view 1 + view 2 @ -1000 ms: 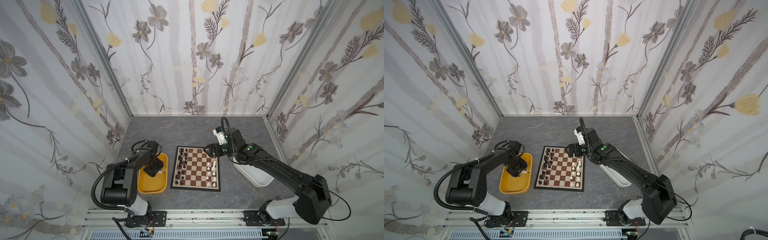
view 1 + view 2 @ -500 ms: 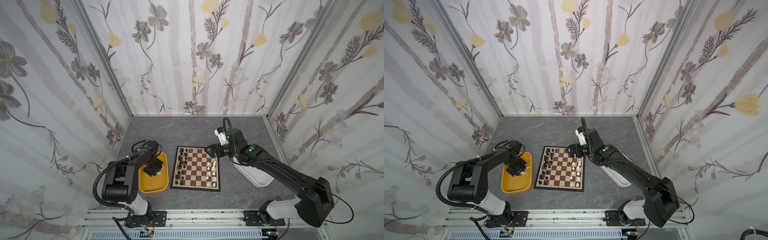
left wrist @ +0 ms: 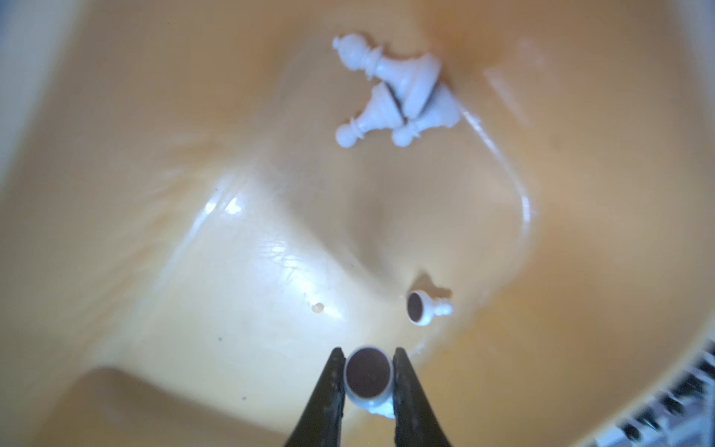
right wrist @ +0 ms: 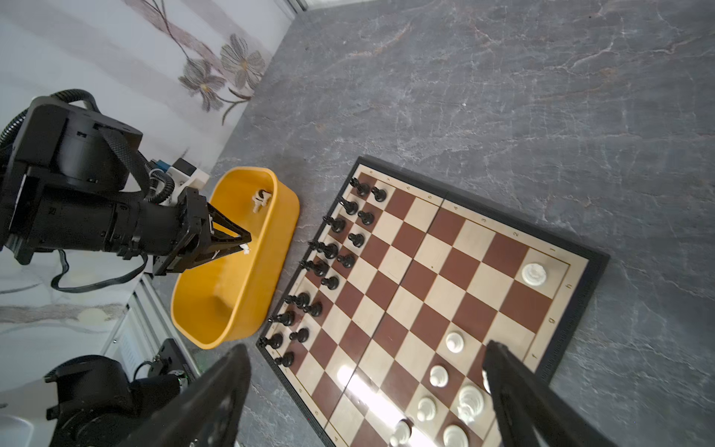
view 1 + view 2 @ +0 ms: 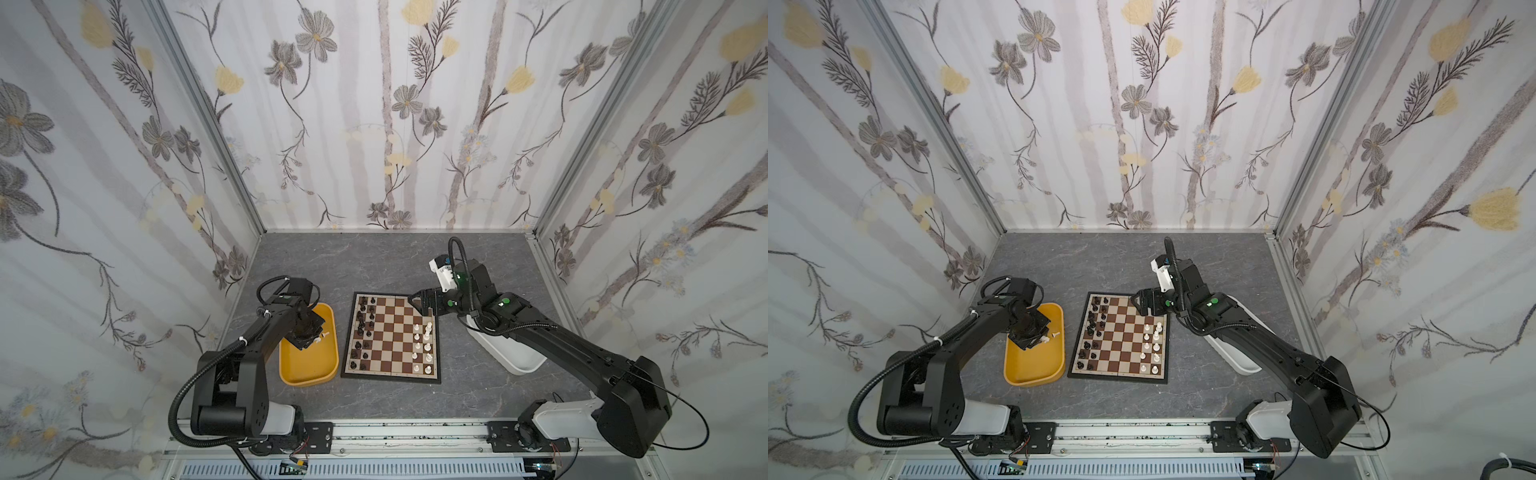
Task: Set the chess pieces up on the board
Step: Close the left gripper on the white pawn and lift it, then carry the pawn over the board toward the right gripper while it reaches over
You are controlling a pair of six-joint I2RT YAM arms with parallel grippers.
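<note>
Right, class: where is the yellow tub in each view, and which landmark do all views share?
Top view: the yellow tub lies left of the board.
Top view: yellow tub again left of the board.
Left wrist: its inside fills nearly the whole picture.
Right wrist: beside the board's edge with the black pieces.
Shared landmark: the left gripper, over the tub in all four.

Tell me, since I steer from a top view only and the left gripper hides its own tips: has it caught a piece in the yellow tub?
Observer: Yes; in the left wrist view the left gripper pinches a white piece, dark base toward the camera.
Operator: What's left in there?
Observer: Four white pieces lie toppled in the yellow tub: a cluster of three and a lone pawn.
Operator: And the other arm?
Observer: The right gripper stands open, holding nothing.
</note>
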